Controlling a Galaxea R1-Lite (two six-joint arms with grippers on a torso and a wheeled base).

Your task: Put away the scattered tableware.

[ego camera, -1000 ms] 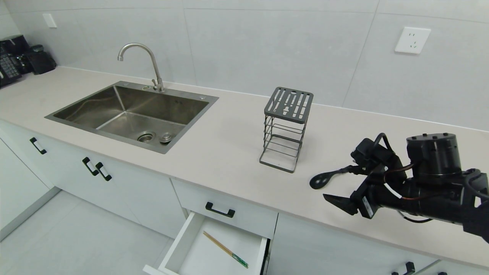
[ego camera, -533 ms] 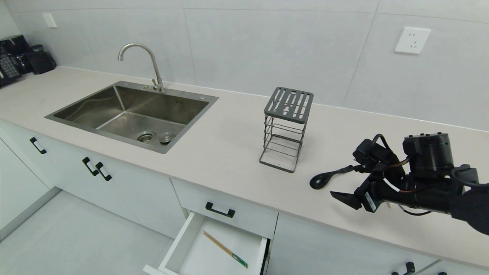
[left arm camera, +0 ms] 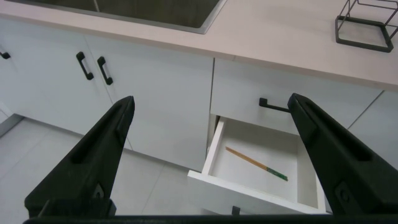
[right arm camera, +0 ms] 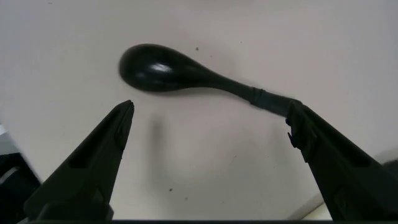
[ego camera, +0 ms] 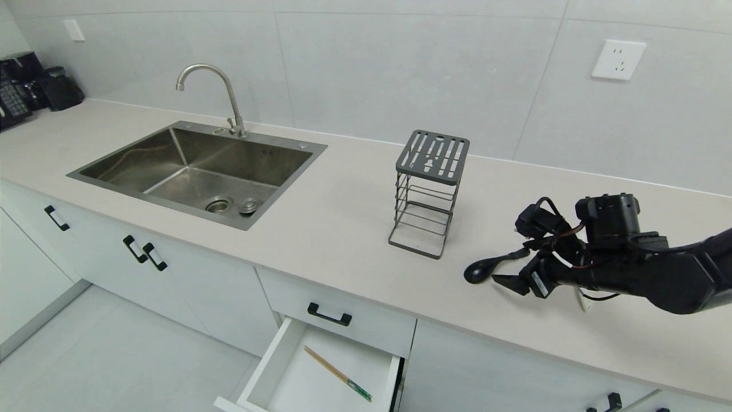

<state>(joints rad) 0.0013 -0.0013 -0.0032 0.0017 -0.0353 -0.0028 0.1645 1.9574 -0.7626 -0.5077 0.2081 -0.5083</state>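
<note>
While the right gripper (right arm camera: 208,115) hangs, fingers wide, seemingly just over the spoon (right arm camera: 163,70) on the bench (ego camera: 343,229), one finger sits close by the handle; closing could knock it askew.

Our matte black right arm (ego camera: 657,277) carries a squat cylindrical wrist joint (ego camera: 609,220), looped black and red cables (ego camera: 572,230), a small white label (ego camera: 537,282) and tapered black wedge fingers (right arm camera: 93,168).

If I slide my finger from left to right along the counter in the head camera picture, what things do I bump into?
black appliances → sink → wire rack → black spoon
</note>
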